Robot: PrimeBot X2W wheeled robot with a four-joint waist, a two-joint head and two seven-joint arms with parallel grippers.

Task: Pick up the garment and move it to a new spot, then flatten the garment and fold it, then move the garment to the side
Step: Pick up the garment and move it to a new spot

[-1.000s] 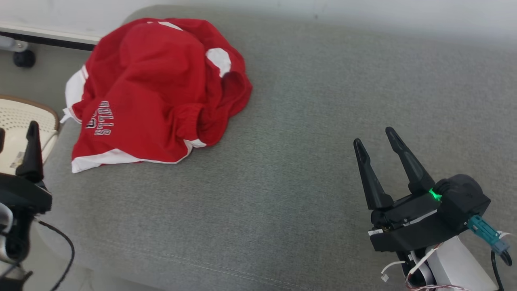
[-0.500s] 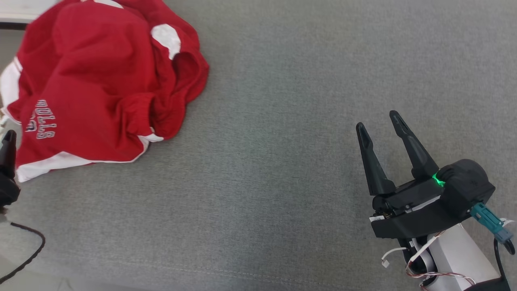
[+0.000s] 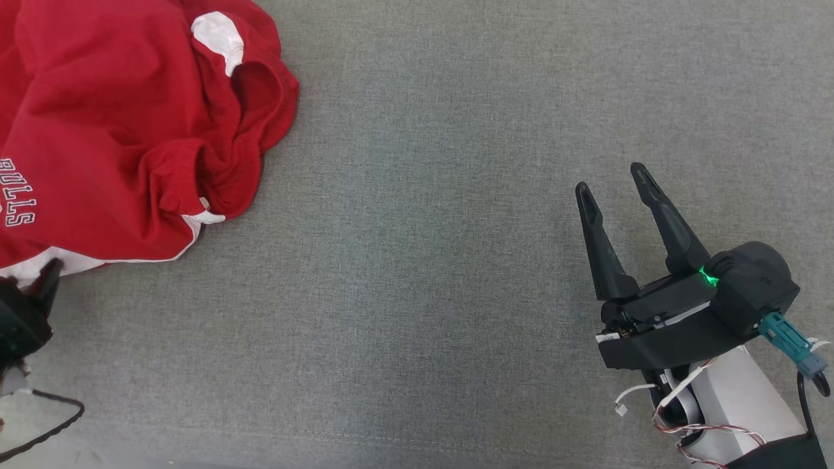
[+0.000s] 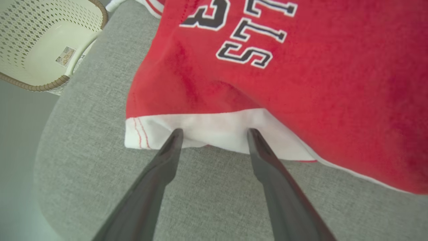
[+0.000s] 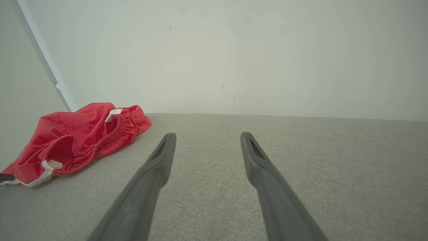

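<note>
The right gripper points across the sofa, fingers spread — the crumpled red garment lies well apart at the left, near the wall.

Garment: red fabric with white trim, crumpled in a loose heap on the grey cushion, at the upper left of the head view. Lettering reading "BULLS", black outlined in white, faces up. A white hem band forms the near edge, lying on the cushion. The gathered elastic waistband gapes toward the cushion's middle.
</note>
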